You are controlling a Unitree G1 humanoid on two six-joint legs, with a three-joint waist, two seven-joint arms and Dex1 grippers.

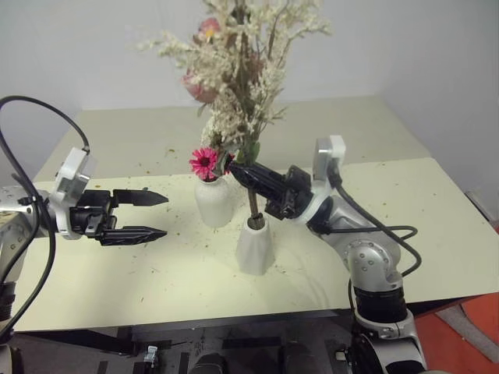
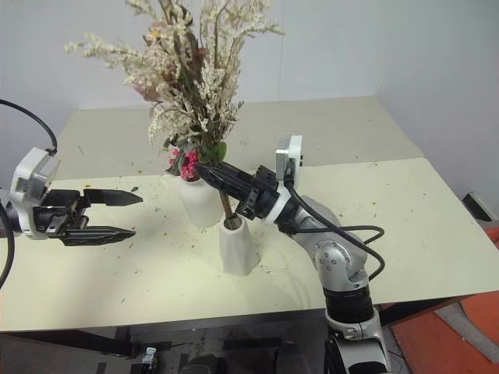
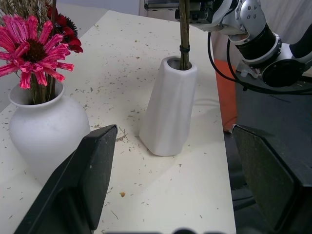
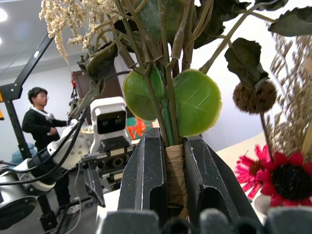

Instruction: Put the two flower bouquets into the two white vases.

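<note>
Head view: R gripper clamps bushy bouquet by its stems, stem ends in tapered vase nr table front edge, mid. Magenta bunch sits in bottle vase just behind. L gripper open, empty, twd left edge.
L wrist: stems inside tapered vase.
R wrist: fingers pinch wrapped stem; person in bkgd.

The round white vase stands on the table with the slim bunch of pink daisies in it. Just beside it stands the tall plain white vase. The big bushy bunch stands upright, its stem down inside that vase.
</note>
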